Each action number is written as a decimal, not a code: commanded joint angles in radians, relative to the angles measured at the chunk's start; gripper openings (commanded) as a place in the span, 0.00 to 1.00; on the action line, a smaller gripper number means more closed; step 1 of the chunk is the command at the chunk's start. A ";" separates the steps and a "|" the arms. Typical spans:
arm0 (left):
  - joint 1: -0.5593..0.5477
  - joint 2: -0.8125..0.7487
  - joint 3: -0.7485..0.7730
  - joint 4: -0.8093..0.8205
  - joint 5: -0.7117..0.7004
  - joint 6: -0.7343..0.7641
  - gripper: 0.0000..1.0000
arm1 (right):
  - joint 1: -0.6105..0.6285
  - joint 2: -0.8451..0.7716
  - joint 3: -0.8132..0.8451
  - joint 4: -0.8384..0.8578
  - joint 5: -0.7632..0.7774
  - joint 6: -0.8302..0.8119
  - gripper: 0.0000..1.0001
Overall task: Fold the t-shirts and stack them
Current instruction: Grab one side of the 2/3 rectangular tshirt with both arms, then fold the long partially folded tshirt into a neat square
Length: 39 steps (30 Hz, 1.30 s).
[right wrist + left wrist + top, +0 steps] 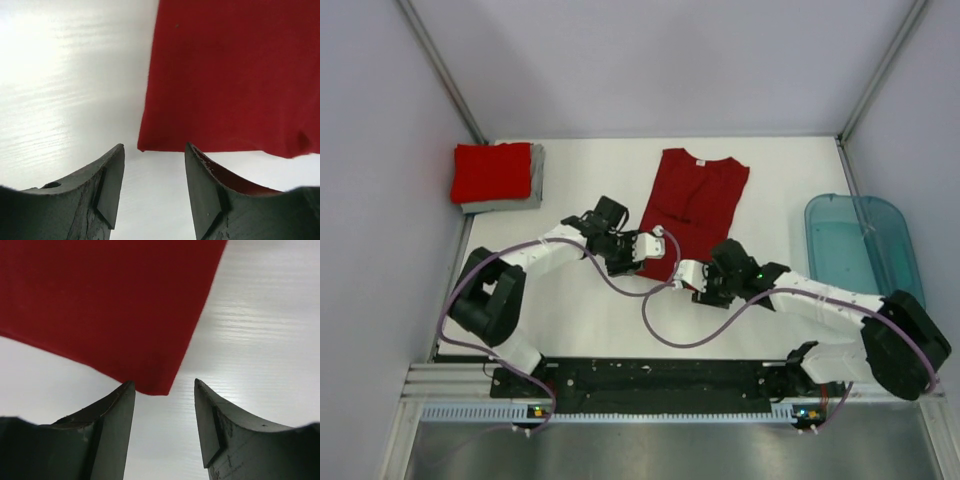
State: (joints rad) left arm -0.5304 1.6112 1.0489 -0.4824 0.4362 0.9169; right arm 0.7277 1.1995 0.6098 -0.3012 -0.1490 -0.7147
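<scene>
**Dark red t-shirt [692, 205] spread flat, one open pincer at each lower corner**

Dark red cloth lies unfolded in the middle of the white bench [570, 180], collar toward the top of the overhead view, hem toward the arms.

The left pincer [655, 250] sits at the shirt's lower left edge. In its wrist view the pincer [164, 385] has its jaws spread wide and grips nothing. One hem corner of the shirt [100, 305] points down into the gap, close to the left fingertip. Whether they touch cannot be told.

The right pincer [692, 272] is at the shirt's lower right corner. In its own view the pincer [154, 147] is likewise wide apart and grips nothing. The shirt's [235, 75] corner lies just above the gap, and the hem runs on behind the right finger. Contact there cannot be told either.

A brighter red folded t-shirt [492, 170] lies on a grey folded t-shirt [500, 206] in the upper left corner of the bench. The grey one shows along the right and lower edges of the stack.

A translucent teal plastic tub [855, 255] stands at the right edge of the bench, well apart from the shirts.

Pale lilac walls [650, 60] close in the bench on three sides, with metal posts at the back corners. Purple cables [665, 335] loop from the arms over the bench toward a black rail [650, 378] along the bottom of the frame.
</scene>
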 commanded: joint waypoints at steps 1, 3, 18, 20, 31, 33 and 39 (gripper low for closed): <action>-0.019 0.007 -0.045 0.071 0.002 0.077 0.57 | 0.029 0.118 0.044 0.007 0.077 -0.020 0.50; -0.029 0.021 -0.073 0.100 -0.017 0.088 0.57 | 0.027 0.158 0.054 0.014 0.088 -0.017 0.50; -0.066 0.128 -0.050 0.088 -0.162 0.040 0.00 | 0.035 0.170 0.062 0.016 0.075 0.015 0.00; -0.065 0.116 -0.033 0.024 -0.175 0.017 0.00 | 0.036 0.131 0.065 -0.010 0.072 0.023 0.00; -0.065 -0.209 0.006 -0.395 -0.151 -0.043 0.00 | 0.214 -0.178 0.197 -0.366 0.011 0.109 0.00; -0.065 -0.264 0.007 -0.508 -0.140 -0.036 0.00 | 0.249 -0.227 0.225 -0.417 -0.036 0.162 0.00; -0.066 -0.466 0.034 -0.735 -0.093 -0.041 0.00 | 0.320 -0.330 0.307 -0.461 -0.240 0.352 0.00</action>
State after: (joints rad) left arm -0.5972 1.2682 1.0355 -0.9722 0.3035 0.8852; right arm 1.0077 0.9405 0.8352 -0.6895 -0.2199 -0.5243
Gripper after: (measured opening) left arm 0.022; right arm 0.016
